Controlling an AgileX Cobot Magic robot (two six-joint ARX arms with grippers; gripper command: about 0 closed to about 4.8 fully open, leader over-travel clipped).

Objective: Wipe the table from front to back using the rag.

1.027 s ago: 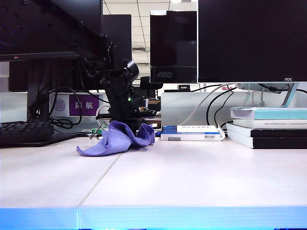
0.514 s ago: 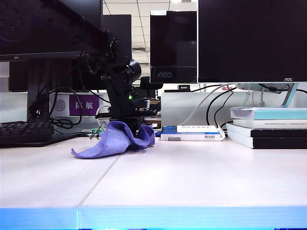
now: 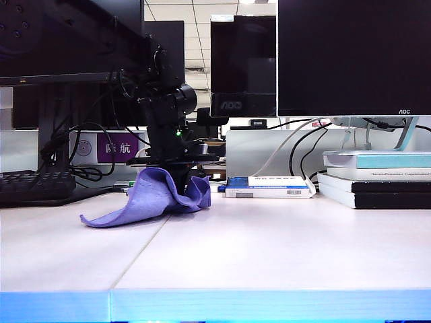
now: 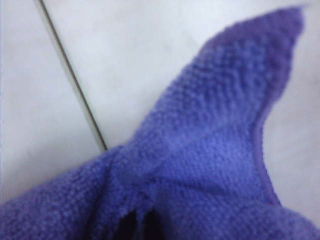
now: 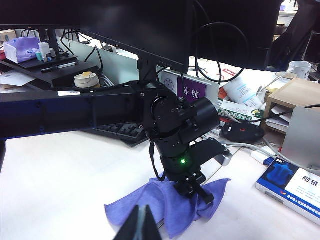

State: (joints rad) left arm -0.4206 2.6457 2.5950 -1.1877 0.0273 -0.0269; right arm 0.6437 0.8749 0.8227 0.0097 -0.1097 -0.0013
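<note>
left tool (image 5: 196, 191) clenched on rag (image 3: 158, 195), pressing it to counter (image 3: 269, 249) near the back; right tool (image 5: 142, 222) clenched, empty, above counter.

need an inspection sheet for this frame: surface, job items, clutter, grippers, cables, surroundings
Surface: table pale, two panels with a thin seam, blue front edge.
Job's things: rag bunched at the far end by the seam, one corner trailing flat on the table.
Clutter: blue-and-white box, stacked books, keyboard.
Grippers: left gripper pointing down, shut on the rag; right gripper shut, holding nothing, off the table, aimed at the left arm.
Cables: black and white cables behind the box; black tangle at far left.
Surroundings: dark monitors, purple name sign.
</note>
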